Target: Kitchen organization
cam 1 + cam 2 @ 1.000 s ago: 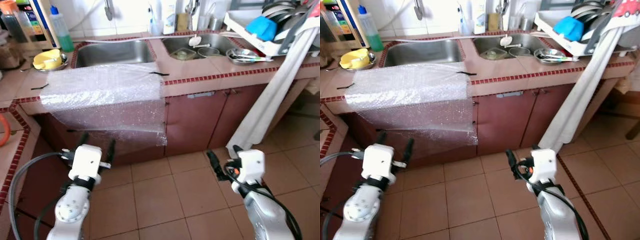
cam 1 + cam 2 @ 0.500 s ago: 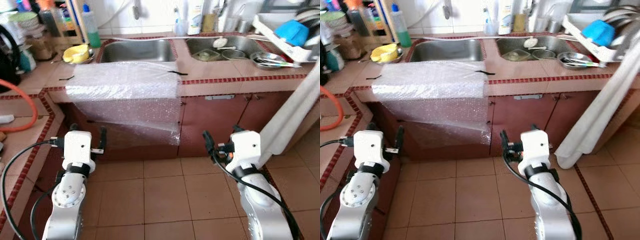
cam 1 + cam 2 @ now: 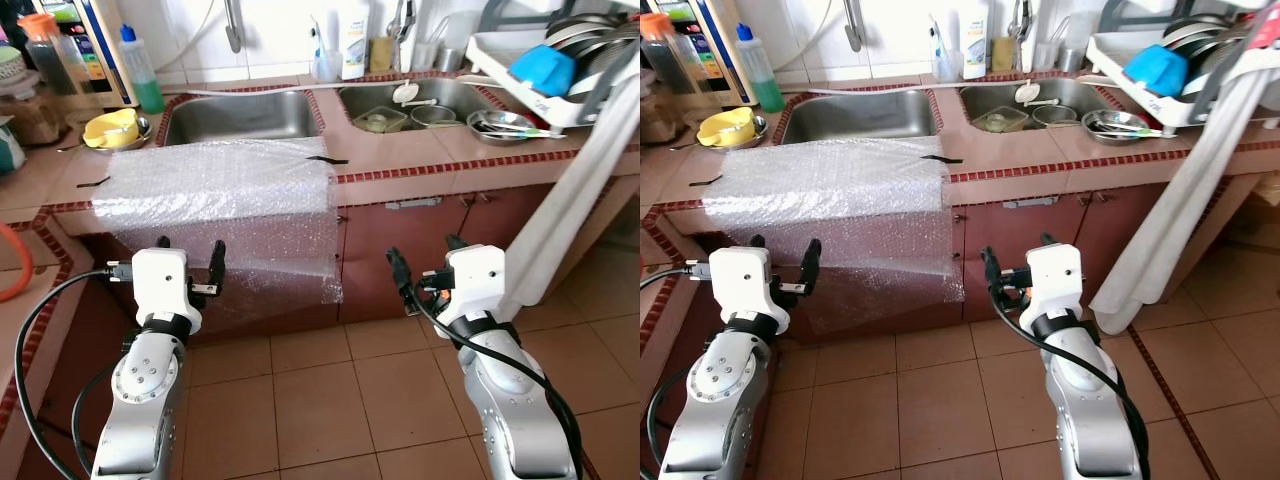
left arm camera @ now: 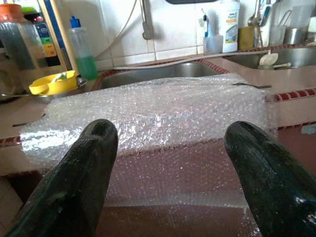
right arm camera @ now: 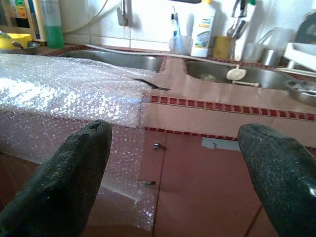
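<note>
**Robot facing the counter, both grippers empty and spread wide**

The robot stands on the tiled floor before a tiled counter point(image 3: 420, 160) with a double sink point(image 3: 240, 115). A sheet of bubble wrap point(image 3: 215, 185) lies on the counter in front of the left-hand basin and drapes over the edge, down across the cabinet front point(image 3: 420, 250). Its long axis runs along the counter edge, crosswise to the robot's line of approach. The left gripper point(image 3: 188, 268) is held a little above counter height, fingers point(image 4: 84, 173) wide apart and holding nothing, in front of the hanging sheet. The right gripper point(image 3: 425, 275), likewise wide and empty, faces the bare cabinet front just beside the sheet's right-hand edge. Judged from this layout, the left arm is the nearer to the wrap; either must reach forward. A dish rack point(image 3: 530, 70) stands well apart, on the counter's right end.
</note>
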Tool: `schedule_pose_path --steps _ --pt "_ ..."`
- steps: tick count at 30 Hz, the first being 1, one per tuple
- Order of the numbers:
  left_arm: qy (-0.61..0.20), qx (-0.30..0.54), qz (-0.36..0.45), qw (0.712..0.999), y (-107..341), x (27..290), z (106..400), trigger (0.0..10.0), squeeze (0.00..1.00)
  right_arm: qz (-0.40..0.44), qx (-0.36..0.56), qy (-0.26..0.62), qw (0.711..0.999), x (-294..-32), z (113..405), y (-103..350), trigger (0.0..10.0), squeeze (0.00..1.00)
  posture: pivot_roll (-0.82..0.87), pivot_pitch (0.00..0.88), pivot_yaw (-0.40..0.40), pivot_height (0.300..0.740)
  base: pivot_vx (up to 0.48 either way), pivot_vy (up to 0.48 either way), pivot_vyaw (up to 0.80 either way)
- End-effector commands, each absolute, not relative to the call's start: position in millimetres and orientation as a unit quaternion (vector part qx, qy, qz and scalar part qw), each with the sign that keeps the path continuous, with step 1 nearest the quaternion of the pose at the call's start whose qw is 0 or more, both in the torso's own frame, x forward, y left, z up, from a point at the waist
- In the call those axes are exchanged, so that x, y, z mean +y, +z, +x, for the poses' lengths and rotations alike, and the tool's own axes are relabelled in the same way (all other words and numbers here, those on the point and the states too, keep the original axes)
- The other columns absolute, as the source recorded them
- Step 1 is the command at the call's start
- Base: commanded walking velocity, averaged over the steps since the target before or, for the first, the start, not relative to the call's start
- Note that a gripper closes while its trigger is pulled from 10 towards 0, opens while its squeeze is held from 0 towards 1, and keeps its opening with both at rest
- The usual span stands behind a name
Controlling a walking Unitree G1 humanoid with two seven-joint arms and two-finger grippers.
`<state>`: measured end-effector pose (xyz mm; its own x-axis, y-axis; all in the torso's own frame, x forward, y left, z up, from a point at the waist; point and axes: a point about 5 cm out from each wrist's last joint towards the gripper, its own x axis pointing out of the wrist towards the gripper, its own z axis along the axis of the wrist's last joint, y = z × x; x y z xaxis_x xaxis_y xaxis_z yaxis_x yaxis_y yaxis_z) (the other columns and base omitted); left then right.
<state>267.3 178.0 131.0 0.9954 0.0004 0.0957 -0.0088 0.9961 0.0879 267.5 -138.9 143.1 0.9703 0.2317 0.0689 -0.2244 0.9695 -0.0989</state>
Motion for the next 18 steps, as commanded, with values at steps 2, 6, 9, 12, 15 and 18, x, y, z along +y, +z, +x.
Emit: schedule_pose_path --steps 2,6,9,12,15,18 --pt "0.008 -0.054 0.05 0.997 135.6 181.1 268.2 10.0 0.0 -0.044 -0.035 0.115 0.992 -140.3 266.3 141.9 10.0 0.0 0.04 0.0 0.045 0.74 0.45 0.0 0.0" --pt "0.01 -0.051 0.05 0.997 136.2 181.1 269.3 10.0 0.0 -0.048 -0.038 0.119 0.991 -140.0 267.0 143.9 10.0 0.0 0.04 0.0 0.046 0.74 0.45 0.0 0.0" --pt "0.014 -0.049 0.05 0.997 135.1 182.6 268.5 10.0 0.0 -0.05 -0.039 0.118 0.991 -140.2 266.4 144.0 10.0 0.0 0.04 0.0 0.045 0.74 0.442 0.0 0.0" --pt "0.012 -0.047 0.05 0.998 134.3 181.5 267.9 10.0 0.0 -0.052 -0.039 0.121 0.99 -139.3 265.3 144.0 10.0 0.0 0.04 0.0 0.047 0.74 0.435 0.0 0.0" --pt "0.011 -0.043 0.05 0.998 133.7 181.5 267.5 10.0 0.0 -0.05 -0.039 0.123 0.99 -137.8 264.6 143.7 10.0 0.0 0.04 0.0 0.049 0.74 0.434 0.0 0.35" --pt "0.009 -0.039 0.049 0.998 132.8 180.4 267.3 10.0 0.0 -0.05 -0.037 0.125 0.99 -137.5 264.0 143.1 10.0 0.0 0.04 0.0 0.048 0.74 0.435 0.0 0.49"
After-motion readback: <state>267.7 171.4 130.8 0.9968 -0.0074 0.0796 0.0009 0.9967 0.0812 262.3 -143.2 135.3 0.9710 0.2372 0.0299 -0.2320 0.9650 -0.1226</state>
